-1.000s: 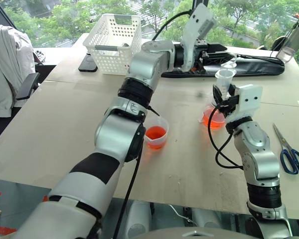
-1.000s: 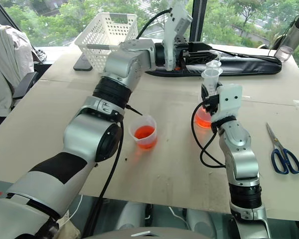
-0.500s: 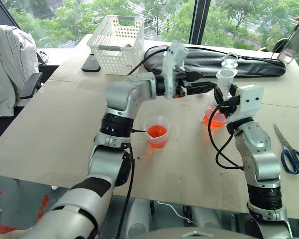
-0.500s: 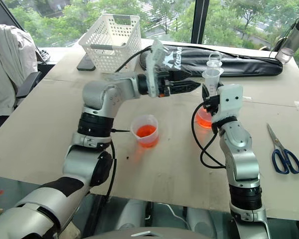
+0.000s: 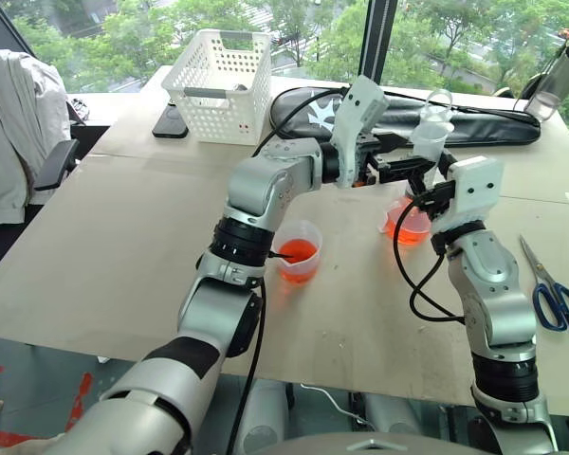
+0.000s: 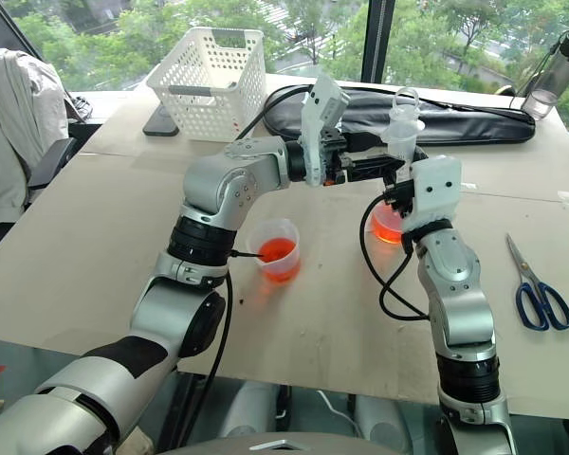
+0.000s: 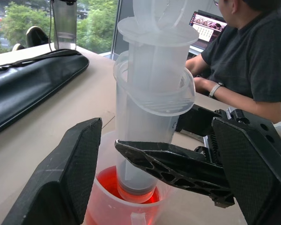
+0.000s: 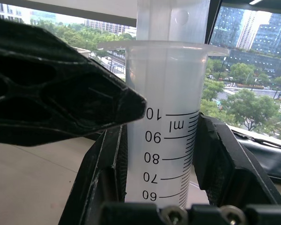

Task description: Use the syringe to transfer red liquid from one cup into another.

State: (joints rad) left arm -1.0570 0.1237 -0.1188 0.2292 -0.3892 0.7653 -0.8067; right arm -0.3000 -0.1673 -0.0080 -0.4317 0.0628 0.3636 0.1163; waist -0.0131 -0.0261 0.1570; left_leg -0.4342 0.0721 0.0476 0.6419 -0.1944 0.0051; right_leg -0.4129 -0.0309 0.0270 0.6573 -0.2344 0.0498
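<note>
Right gripper (image 5: 434, 190) clamped on syringe (image 5: 427, 156) barrel, holding it upright, tip down in big handled cup (image 5: 410, 224) of red liquid (image 7: 131, 190), near table's right side

Left gripper (image 5: 406, 167) fingers apart, level, reaching across, one finger either side of syringe just under its flange; contact cannot tell

Small cup (image 5: 298, 250) to left, well apart, some red already inside

Step, by my reading: draw-up, plunger (image 7: 159, 23) low. Next: left fingers need hold on plunger top, pull straight up, barrel kept steady

Basket (image 5: 220, 81), black bag (image 5: 484, 118) beyond
</note>
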